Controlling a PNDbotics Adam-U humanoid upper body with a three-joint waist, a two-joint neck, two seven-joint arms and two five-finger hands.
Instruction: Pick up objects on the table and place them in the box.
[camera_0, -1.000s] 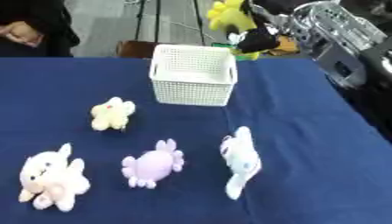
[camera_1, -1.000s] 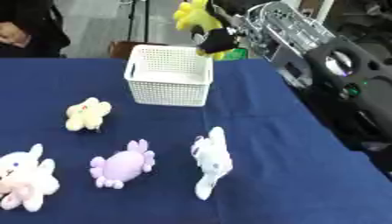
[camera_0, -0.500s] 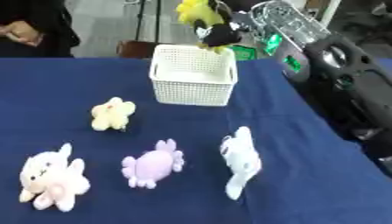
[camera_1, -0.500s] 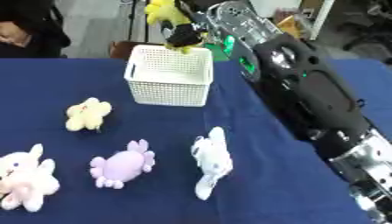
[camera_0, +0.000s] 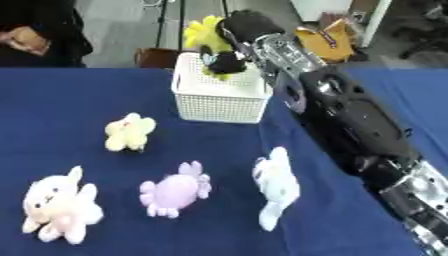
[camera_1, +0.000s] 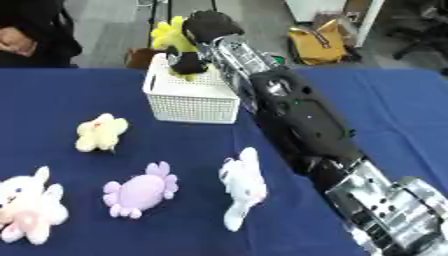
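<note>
Reaching in from the lower right across the table, the right hand (camera_0: 234, 35) has its dark fingers curled round a yellow plush toy (camera_0: 202, 33), which it holds over the white basket (camera_0: 219, 97). The toy hangs above the basket's open top, its lower part level with or just behind the far rim; whether it touches the rim cannot be told. The arm (camera_0: 350, 125), black with silver joints, runs from the lower right corner diagonally up to the basket's right side. The basket, a square box with perforated walls, stands on the blue tablecloth (camera_0: 52, 100) near the far edge of the table. Four other plush toys lie on the cloth in front of it, all apart from one another. A pale yellow plush (camera_0: 129, 132) lies left of and nearer than the basket. A lilac plush (camera_0: 175, 189) lies further toward the near edge, roughly in line with the basket's left side. A white plush (camera_0: 276, 184) lies stretched lengthwise just right of the lilac one, close beside the arm. A white and pink plush (camera_0: 59, 207) lies at the near left. The left hand shows in neither view.
</note>
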